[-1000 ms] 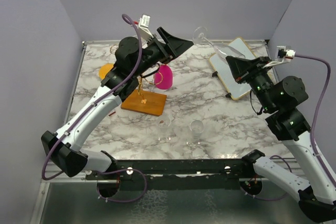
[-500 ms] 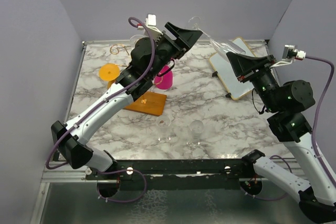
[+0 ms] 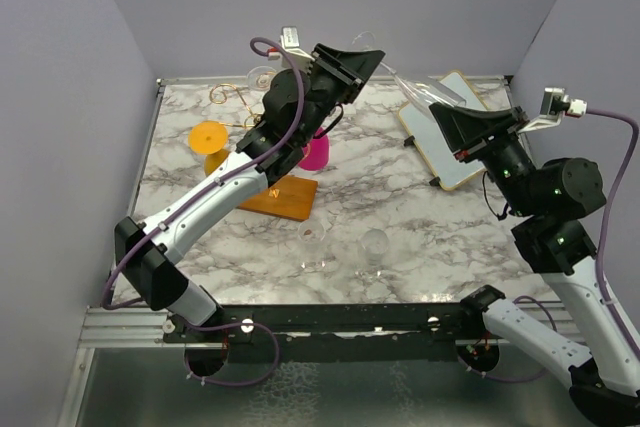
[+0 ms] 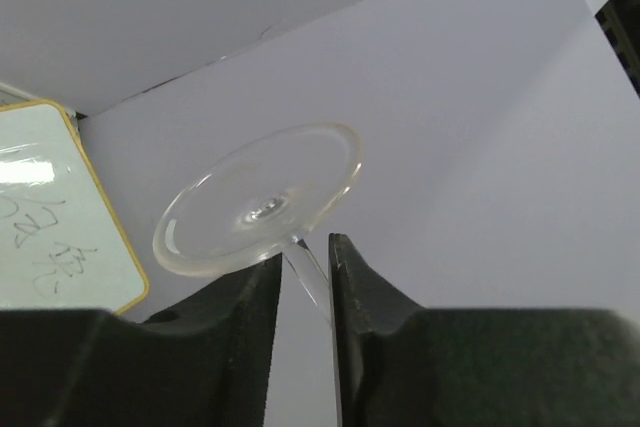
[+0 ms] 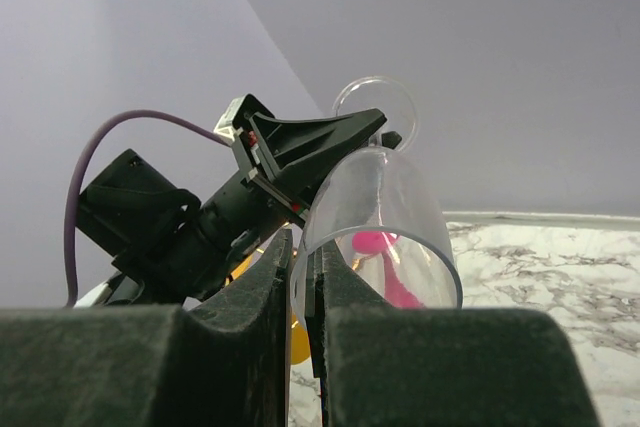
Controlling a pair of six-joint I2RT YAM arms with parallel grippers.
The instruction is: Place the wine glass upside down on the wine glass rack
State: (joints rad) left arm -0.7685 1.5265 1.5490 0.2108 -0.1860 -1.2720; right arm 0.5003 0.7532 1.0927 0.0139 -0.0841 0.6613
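The wine glass rack [image 3: 288, 197] is standing on the marble table [image 3: 420, 217], partly under the left arm. Up and right of it, the left gripper [image 3: 366, 60] is straddling the stem of the wine glass [image 3: 405, 80], fingers narrowly parted, not clamping. The glass is hanging tilted in the air. The right gripper [image 3: 437, 110] is pinching the bowl's wall tight.

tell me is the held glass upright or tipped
Tipped: the glass hangs in the air on a slant, foot by the left gripper, bowl rim pinched by the right gripper.
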